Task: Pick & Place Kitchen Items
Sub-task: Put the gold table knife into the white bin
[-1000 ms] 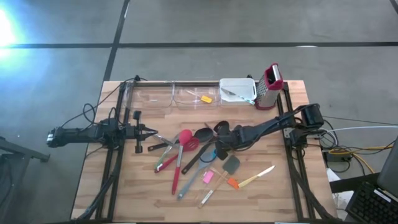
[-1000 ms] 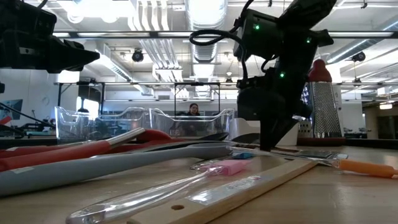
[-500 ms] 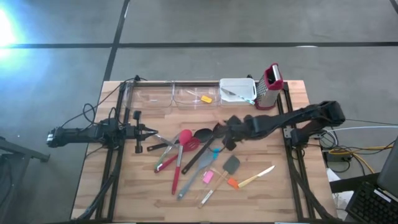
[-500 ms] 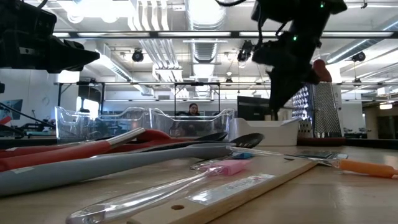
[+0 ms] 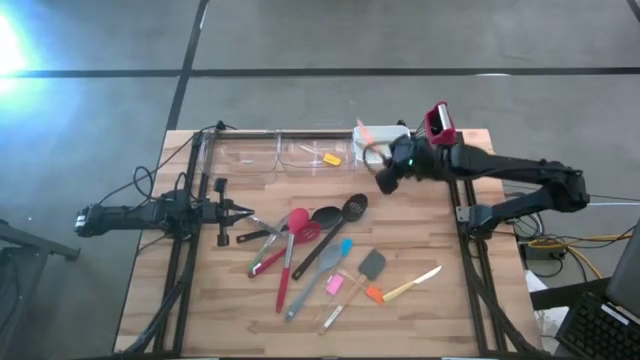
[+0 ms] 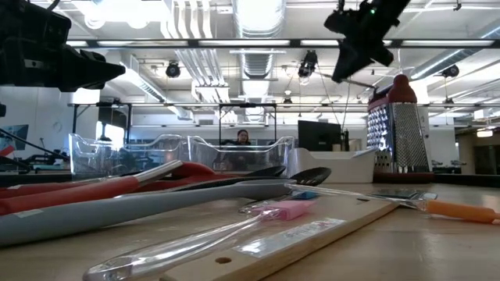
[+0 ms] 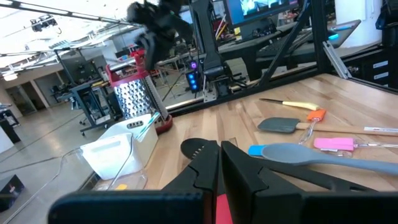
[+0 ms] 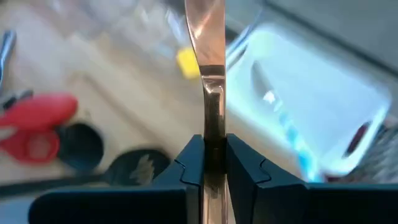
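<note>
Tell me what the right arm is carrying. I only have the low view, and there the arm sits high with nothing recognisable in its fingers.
Observer: The right wrist view shows the right gripper shut on a slim copper-coloured handle.
Operator: Where is it over the table?
Observer: From above, it is over the white tub, beside the grater.
Operator: And the left arm?
Observer: The left gripper waits at the table's left side, fingers shut.
</note>
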### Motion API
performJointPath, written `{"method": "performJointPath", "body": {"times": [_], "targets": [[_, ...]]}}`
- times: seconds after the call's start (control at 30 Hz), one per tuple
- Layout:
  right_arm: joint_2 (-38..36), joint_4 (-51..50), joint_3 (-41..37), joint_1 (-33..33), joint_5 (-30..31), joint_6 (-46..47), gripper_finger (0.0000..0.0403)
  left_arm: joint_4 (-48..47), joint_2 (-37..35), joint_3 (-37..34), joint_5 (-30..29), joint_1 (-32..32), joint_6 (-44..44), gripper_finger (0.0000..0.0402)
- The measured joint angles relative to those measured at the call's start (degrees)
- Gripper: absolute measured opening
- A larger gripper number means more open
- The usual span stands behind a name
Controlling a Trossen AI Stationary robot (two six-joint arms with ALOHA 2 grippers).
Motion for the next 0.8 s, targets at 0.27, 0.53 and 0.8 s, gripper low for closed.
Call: {"method": "performJointPath", "body": {"times": [0.27,0.53,0.8], "targets": [[6.1,-5.3,11.7,-8.0,1.0,-17.1,0.0029,0.0,0.0,0.0,0.0,0.0,0.0,0.0023],[19.8,-25.8,21.8,-14.9,1.0,-19.1,0.0029,0.0,0.0,0.0,0.0,0.0,0.0,0.0023],[31.8,-29.4,25.9,-17.9,0.3,-20.8,0.0029,0.0,0.0,0.0,0.0,0.0,0.0,0.0023]]}}
